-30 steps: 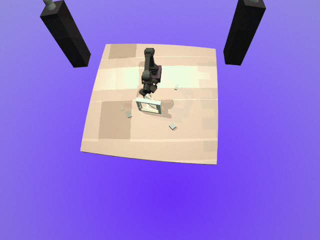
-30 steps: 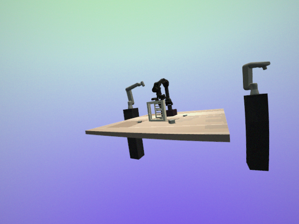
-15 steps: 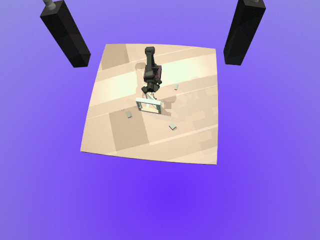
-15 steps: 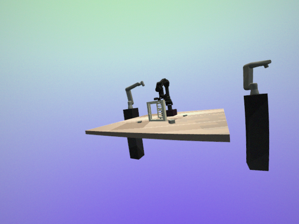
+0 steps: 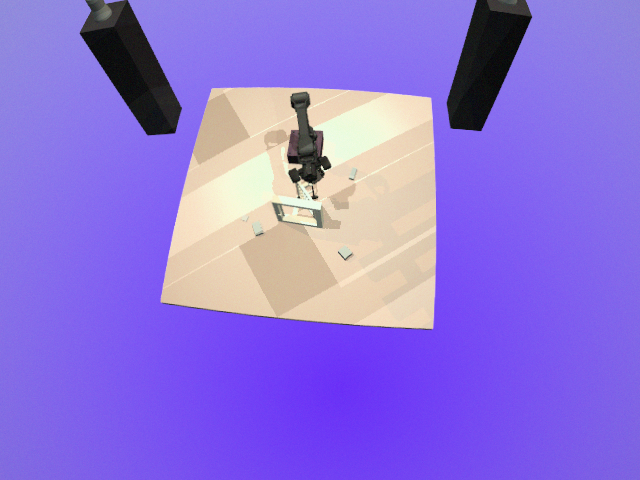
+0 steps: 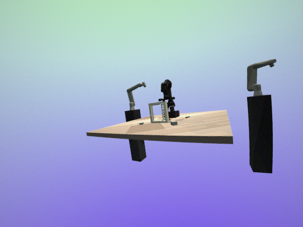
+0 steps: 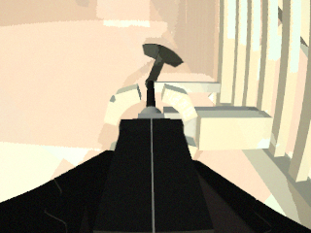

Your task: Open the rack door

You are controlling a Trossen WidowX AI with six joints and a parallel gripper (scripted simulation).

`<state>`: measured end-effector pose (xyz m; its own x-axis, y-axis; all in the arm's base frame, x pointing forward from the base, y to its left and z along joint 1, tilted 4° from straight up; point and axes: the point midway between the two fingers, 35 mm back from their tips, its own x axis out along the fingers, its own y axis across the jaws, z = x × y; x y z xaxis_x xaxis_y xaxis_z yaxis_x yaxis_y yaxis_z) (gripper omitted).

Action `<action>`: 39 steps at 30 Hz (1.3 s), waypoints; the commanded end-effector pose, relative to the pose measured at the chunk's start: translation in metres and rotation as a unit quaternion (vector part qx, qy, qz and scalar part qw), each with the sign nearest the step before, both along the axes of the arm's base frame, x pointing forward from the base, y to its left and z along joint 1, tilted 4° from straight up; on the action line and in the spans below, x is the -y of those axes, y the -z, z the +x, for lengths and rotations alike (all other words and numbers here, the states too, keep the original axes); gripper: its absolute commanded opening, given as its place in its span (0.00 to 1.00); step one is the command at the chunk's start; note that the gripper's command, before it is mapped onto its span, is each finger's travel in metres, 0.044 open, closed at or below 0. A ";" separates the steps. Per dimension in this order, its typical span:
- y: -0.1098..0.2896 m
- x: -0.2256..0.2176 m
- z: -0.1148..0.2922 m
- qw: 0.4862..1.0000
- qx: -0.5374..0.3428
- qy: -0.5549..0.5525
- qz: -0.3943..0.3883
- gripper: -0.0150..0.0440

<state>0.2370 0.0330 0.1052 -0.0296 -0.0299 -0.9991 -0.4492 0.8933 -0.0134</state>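
The pale rack frame (image 5: pixel 299 203) (image 6: pixel 167 114) stands upright on the table. Its slatted door (image 6: pixel 162 112) (image 7: pixel 241 53) is swung well out of the frame toward the arm; I cannot tell the exact angle. In the wrist view my gripper (image 7: pixel 151 166) is shut on the door's upright handle, most of which is hidden by the black fingers. A dark stem (image 7: pixel 151 94) with a tilted crosspiece (image 7: pixel 162 54) shows beyond them, between pale curved pieces. A pale block (image 7: pixel 233 132) joins the handle side to the door. How far the handle is turned is hard to tell.
Small grey blocks lie on the table (image 5: pixel 217 279) (image 6: pixel 159 138): one left of the frame (image 5: pixel 257 228), one in front (image 5: pixel 345 252) (image 6: pixel 173 123), and one right of the arm (image 5: pixel 352 173) (image 6: pixel 187 117). Two dark pedestals (image 5: pixel 131 72) (image 5: pixel 488 72) stand beyond the table.
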 end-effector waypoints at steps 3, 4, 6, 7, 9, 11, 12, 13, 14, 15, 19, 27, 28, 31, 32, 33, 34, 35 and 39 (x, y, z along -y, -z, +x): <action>0.001 -0.008 0.000 0.999 0.005 0.044 -0.002 0.29; 0.001 -0.010 -0.001 0.999 0.005 0.051 -0.002 0.29; 0.001 -0.014 -0.001 0.998 0.005 0.064 -0.002 0.29; 0.001 -0.016 -0.002 0.997 0.006 0.071 -0.003 0.29; 0.001 -0.020 -0.002 0.996 0.006 0.084 -0.003 0.29; 0.001 -0.023 -0.002 0.995 0.006 0.097 -0.003 0.29; 0.001 -0.025 -0.003 0.995 0.006 0.103 -0.003 0.29; 0.001 -0.027 -0.003 0.994 0.007 0.110 -0.003 0.29; 0.001 -0.029 -0.003 0.993 0.007 0.116 -0.003 0.29; 0.001 -0.031 -0.003 0.992 0.007 0.123 -0.003 0.29; 0.001 -0.039 -0.003 0.989 0.008 0.149 -0.003 0.29; 0.002 -0.055 -0.001 0.979 0.009 0.204 -0.004 0.29; 0.002 -0.057 -0.001 0.977 0.009 0.211 -0.004 0.29; 0.002 -0.063 0.000 0.973 0.010 0.231 -0.004 0.29; 0.002 -0.065 0.000 0.971 0.010 0.238 -0.004 0.29; 0.002 -0.067 0.001 0.970 0.010 0.245 -0.004 0.29; 0.002 -0.069 0.001 0.968 0.010 0.252 -0.004 0.29; 0.002 -0.071 0.002 0.966 0.010 0.259 -0.005 0.29; 0.002 -0.080 0.004 0.957 0.011 0.288 -0.005 0.29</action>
